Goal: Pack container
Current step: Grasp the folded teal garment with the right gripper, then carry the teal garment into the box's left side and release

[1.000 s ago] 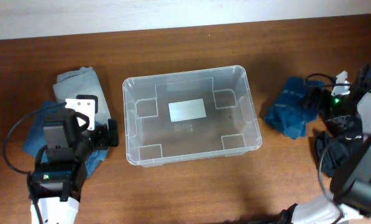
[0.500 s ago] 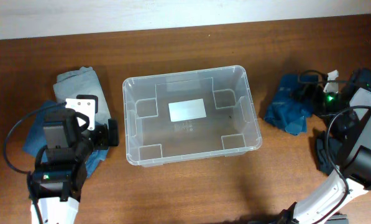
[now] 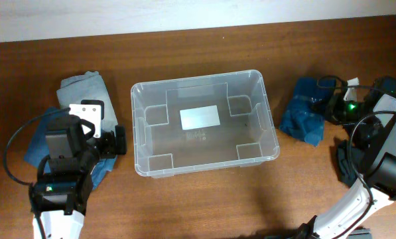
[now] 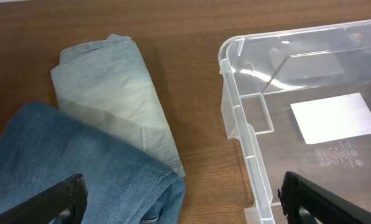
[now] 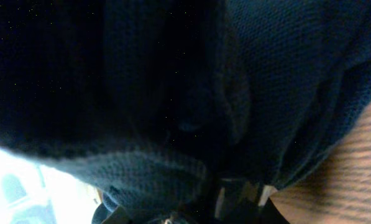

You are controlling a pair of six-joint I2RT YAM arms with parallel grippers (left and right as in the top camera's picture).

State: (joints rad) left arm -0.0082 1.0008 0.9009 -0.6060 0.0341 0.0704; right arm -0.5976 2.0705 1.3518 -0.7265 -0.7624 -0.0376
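We saw the right gripper point(image 3: 327, 109) buried in dark blue cloth point(image 3: 302, 121) near the container point(image 3: 198, 81).
Its grip we couldn't tell; the left gripper point(image 4: 184, 202) stood spread by folded jeans point(image 4: 92, 155).

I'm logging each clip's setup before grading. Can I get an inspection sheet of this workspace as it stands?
Surface: brown wood-grain table.
Job's things: clear container at centre, upright, holding only its white label. Light blue folded denim and darker blue denim lie to its left, and a dark blue knit garment lies to its right.
Clutter: dark folded cloth by the right arm.
Grippers: left gripper is open above the darker blue denim. Right gripper is pressed into the dark blue knit garment, its jaws hidden by fabric.
Cables: black cable loop beside the left arm; black cable by the right arm.
Surroundings: white wall behind the table.
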